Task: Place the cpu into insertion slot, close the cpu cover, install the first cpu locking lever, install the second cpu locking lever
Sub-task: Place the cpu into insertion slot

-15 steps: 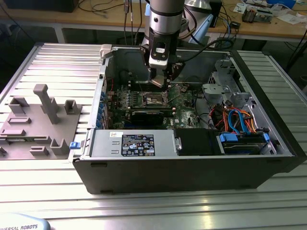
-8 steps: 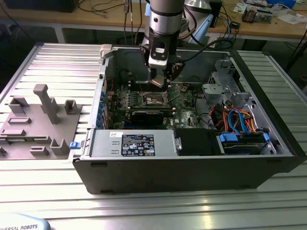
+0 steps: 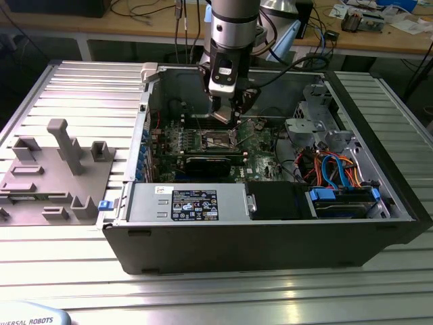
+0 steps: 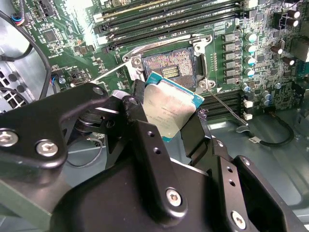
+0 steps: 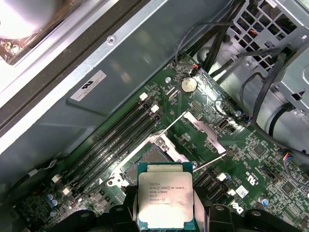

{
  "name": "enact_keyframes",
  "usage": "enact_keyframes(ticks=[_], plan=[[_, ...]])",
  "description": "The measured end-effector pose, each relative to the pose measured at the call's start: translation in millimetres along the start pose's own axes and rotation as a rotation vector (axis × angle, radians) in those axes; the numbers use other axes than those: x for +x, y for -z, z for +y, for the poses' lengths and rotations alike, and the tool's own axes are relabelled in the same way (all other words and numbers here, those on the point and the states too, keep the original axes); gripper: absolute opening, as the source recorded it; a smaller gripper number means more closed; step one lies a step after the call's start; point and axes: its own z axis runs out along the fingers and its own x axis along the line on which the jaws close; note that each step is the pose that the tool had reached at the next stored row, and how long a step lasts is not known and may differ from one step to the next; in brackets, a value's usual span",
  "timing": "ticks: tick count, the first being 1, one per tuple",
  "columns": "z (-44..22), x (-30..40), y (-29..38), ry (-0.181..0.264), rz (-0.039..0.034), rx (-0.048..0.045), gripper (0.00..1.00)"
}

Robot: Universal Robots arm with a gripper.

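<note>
In the exterior view, reaching down into an open computer case (image 3: pixel 270 223) on the ribbed worktop (image 3: pixel 203 291): the arm (image 3: pixel 233 27), with its fingers (image 3: pixel 224 116) low over the green board (image 3: pixel 196 145). Just beneath the fingers, the square socket (image 3: pixel 218 139); well off to one side of them, outside the case, a grey holder tray (image 3: pixel 54 183). In the second wrist view, fingers (image 4: pixel 192 137) clenched on the chip (image 4: pixel 171 108), gripping two opposite edges, silver top showing. Chip tilted, clear of the board, not seated. Just beyond the fingertips, the socket (image 4: pixel 169 65), uncovered, dark centre and contacts bare inside the metal rim. Thin metal levers (image 4: pixel 227 107) sticking out free on either side of the socket. Farther beyond, long black memory slots (image 4: pixel 169 17). In the first wrist view, again the chip (image 5: pixel 165 200) pinched between the black fingers (image 5: pixel 216 216), its far edge overlapping the near rim of the socket (image 5: pixel 149 162). Past the fingers and to one side, the silver cover plate (image 5: pixel 205 130) lifted off the socket. Farther off, a coin battery (image 5: pixel 189 85) and bundles of black cables (image 5: pixel 270 92).
</note>
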Motion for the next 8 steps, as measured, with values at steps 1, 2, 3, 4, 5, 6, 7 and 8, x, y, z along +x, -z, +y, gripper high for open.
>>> enact_keyframes(ticks=[1, 2, 3, 4, 5, 6, 7, 8], plan=[[0.0, 0.0, 0.0, -0.003, -0.0003, -0.0001, 0.54], [0.0, 0.0, -0.1, -0.006, -0.0004, -0.0001, 0.54], [0.0, 0.0, -0.1, -0.011, -0.0008, -0.0003, 0.54], [0.0, 0.0, -0.2, -0.016, -0.0011, -0.0004, 0.54], [0.0, 0.0, -0.2, -0.019, -0.0014, -0.0003, 0.54], [0.0, 0.0, -0.4, -0.023, -0.0023, 0.0001, 0.54], [0.0, 0.0, -0.5, -0.027, -0.0036, 0.0010, 0.54], [-0.1, 0.0, -0.6, -0.030, -0.0054, 0.0027, 0.54]])
